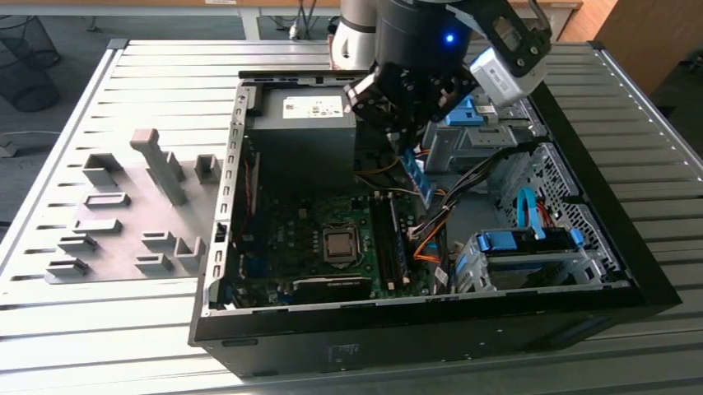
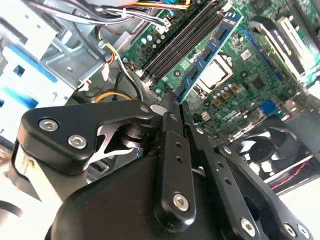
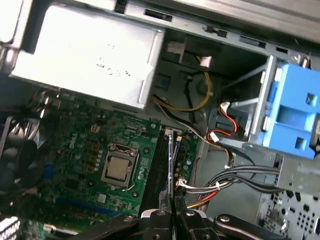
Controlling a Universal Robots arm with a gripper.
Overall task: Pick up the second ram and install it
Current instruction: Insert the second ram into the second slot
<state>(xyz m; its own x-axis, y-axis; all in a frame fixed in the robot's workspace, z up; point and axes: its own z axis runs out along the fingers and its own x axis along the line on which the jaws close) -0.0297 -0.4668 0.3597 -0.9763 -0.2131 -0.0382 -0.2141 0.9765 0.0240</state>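
Observation:
My gripper (image 1: 412, 141) hangs inside the open computer case (image 1: 220, 247), above the motherboard. It is shut on the second ram (image 1: 416, 174), a blue-green stick that hangs below the fingers. In the second wrist view the ram (image 2: 205, 55) runs out from the black fingertips (image 2: 170, 107) alongside the long black memory slots (image 2: 177, 45), still above the board. In the first wrist view the ram (image 3: 171, 160) shows edge-on, at an angle to the slots (image 3: 161, 170), with the gripper (image 3: 174, 216) pinching it.
Power supply (image 1: 302, 123) sits at the case's far end. CPU socket (image 1: 341, 244) lies beside the slots. Coloured cables (image 1: 434, 234) and blue drive bays (image 1: 516, 243) crowd the exterior view's right. Grey fixture blocks (image 1: 132, 206) stand on the table at the left.

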